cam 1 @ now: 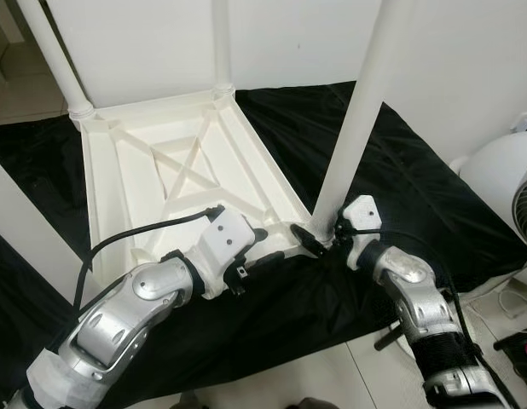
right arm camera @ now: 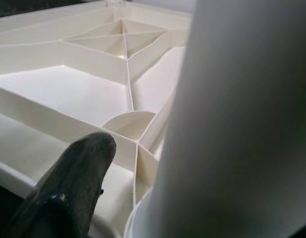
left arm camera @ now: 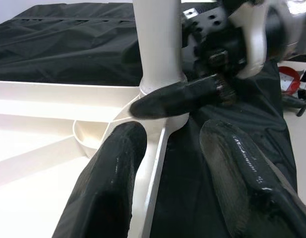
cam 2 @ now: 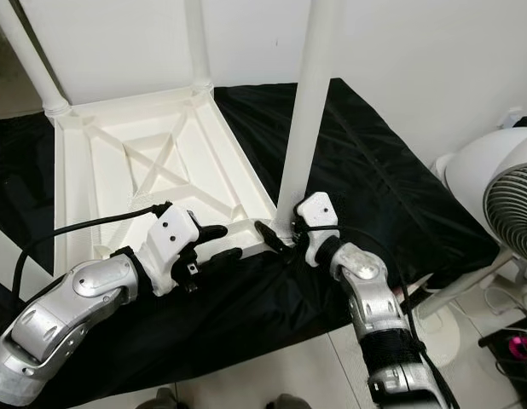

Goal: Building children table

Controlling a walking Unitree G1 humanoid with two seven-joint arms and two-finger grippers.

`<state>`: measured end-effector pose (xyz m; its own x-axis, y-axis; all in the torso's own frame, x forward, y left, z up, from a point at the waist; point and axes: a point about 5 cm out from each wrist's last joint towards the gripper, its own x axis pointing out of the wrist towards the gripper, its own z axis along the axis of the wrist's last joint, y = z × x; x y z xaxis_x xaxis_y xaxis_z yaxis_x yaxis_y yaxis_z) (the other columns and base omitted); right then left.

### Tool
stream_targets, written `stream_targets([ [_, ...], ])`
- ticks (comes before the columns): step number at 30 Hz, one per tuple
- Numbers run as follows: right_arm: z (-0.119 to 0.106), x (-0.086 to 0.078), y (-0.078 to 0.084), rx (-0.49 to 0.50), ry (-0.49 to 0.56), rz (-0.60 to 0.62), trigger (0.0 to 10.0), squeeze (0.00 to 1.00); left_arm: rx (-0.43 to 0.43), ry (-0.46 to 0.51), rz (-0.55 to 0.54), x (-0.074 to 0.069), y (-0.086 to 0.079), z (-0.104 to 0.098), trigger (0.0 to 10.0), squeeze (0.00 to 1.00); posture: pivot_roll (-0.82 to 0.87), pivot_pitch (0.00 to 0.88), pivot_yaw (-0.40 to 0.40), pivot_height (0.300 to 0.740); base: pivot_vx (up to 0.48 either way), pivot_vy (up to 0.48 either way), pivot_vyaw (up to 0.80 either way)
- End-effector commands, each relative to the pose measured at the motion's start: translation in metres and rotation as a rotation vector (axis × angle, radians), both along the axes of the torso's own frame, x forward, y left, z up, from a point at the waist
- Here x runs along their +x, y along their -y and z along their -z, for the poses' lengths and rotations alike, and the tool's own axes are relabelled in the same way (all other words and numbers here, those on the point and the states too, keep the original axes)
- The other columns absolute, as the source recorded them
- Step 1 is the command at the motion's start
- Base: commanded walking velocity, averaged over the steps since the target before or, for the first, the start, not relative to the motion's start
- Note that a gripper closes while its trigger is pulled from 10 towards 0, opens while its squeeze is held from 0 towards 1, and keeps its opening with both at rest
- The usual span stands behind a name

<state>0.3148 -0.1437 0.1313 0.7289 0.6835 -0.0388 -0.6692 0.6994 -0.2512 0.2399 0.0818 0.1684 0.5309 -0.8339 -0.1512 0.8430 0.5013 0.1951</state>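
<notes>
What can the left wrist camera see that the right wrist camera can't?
Left wrist view: the black cloth, the left gripper open over the edge of the tabletop, and the right gripper with a finger against the base of the leg. Right wrist view: the crossed ribs in the tabletop's middle. Both: the white leg and the upside-down tabletop.

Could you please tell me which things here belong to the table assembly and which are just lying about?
Part of the job:
upturned white tabletop
near table leg
right pincer at that leg's base
left pincer at the tabletop edge
black sheet beneath

Lying about:
white fan
</notes>
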Motion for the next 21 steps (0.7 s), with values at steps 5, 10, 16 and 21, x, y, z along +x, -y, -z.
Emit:
stream_targets([
  [5,0.005,0.009,-0.003,-0.068,-0.013,-0.084,7.0,0.00,0.013,-0.016,0.050,-0.001,-0.001,0.000,10.0,0.00,-0.04,0.030,0.014,0.740,0.000,0.000,0.00],
  [10,0.008,0.012,-0.002,-0.087,-0.025,-0.121,0.0,0.00,0.012,-0.016,0.047,-0.001,-0.001,0.000,10.0,0.00,-0.03,0.029,0.013,0.740,0.000,0.000,0.00],
  [16,0.011,0.009,0.003,-0.086,-0.041,-0.137,0.0,0.00,0.008,-0.015,0.043,-0.001,0.000,0.000,10.0,0.00,-0.04,0.030,0.008,0.740,0.000,0.000,0.00],
  [21,0.015,0.006,0.006,-0.069,-0.053,-0.117,10.0,0.00,0.006,-0.015,0.044,-0.001,0.000,0.000,10.0,0.00,-0.04,0.029,0.007,0.740,0.000,0.000,0.00],
])
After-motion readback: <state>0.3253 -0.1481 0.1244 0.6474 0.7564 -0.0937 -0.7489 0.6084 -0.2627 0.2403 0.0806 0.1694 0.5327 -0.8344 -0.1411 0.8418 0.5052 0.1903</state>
